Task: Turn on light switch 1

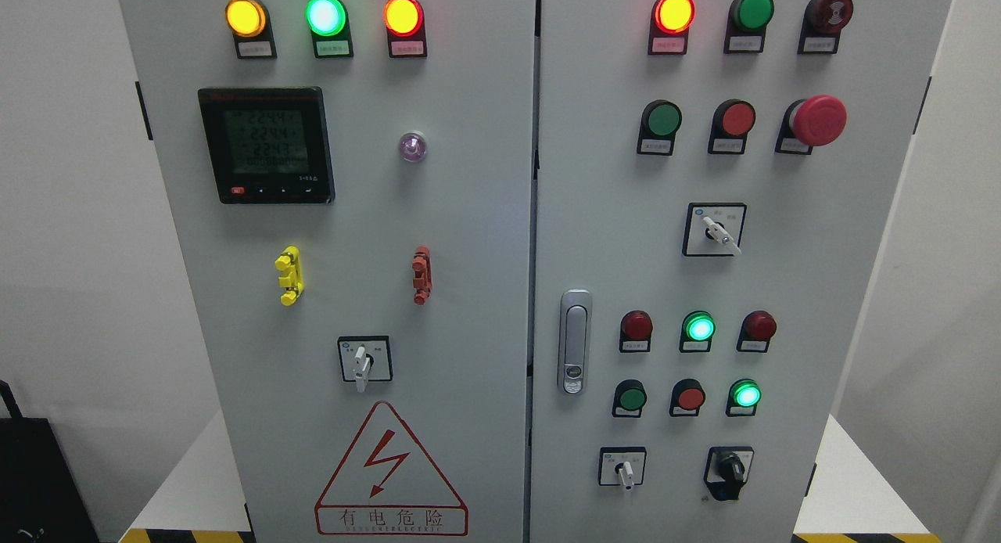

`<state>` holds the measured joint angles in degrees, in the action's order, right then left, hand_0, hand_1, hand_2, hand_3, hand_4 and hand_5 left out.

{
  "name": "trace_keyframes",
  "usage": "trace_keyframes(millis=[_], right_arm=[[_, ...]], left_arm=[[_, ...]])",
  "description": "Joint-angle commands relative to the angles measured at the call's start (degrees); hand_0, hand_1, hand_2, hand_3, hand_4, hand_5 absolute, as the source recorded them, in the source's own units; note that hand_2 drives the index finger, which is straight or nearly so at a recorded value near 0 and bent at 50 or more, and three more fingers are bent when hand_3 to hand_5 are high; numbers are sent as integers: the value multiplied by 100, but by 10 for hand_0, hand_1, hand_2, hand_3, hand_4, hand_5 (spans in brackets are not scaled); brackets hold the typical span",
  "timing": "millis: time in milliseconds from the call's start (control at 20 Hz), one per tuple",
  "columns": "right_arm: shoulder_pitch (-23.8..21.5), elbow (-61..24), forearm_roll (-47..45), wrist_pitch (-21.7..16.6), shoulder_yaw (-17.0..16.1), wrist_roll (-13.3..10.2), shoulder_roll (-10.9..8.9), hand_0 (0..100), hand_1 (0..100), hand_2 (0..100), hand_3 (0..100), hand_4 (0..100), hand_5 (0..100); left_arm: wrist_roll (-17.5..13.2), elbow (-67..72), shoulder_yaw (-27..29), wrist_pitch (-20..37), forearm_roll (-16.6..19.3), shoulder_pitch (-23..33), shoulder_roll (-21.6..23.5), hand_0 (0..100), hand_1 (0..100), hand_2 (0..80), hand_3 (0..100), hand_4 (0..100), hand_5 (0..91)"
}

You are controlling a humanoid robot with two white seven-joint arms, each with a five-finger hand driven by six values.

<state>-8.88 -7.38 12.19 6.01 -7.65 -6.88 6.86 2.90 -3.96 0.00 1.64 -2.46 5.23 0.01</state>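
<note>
A two-door grey control cabinet fills the head view, its centre seam running top to bottom. No robot hand is in view, neither left nor right, so whether either is released or clenched cannot be told. The task is judged to be at its very start: nothing has been reached for yet.

Which control is "light switch 1" cannot be settled, because the small label plates are too blurred to read. Candidates are the white-handled selector on the left door, the upper selector on the right door, the lower white selector and the black knob beside it.

The next move is judged to call for identifying the switch, then bringing a hand in from below. Free room is given by the bare panel around the left selector; the lower right controls are crowded by push-buttons, and the door handle projects near the seam.
</note>
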Motion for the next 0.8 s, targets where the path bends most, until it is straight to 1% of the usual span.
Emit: trace_keyframes(millis=[0,150,251,752], right_arm=[[0,0,-7,-3,0,2,0,52,0,0,0,0,0],[0,0,2,-3,0,-7,0,52,0,0,0,0,0],[0,0,2,-3,0,2,0,52,0,0,0,0,0],[0,0,2,-3,0,-7,0,52,0,0,0,0,0]], left_arm=[[-96,-17,123,3,-184,-14,-132,410,59,0,64,61,0],[-140,-17,123,3,-184,-14,-150,408,59,0,63,57,0],[-245,-17,123,3,-184,-14,-150,406,62,0,61,53,0],[-202,-17,61,20,-158,-101,-159,396,75,0,49,38,0]])
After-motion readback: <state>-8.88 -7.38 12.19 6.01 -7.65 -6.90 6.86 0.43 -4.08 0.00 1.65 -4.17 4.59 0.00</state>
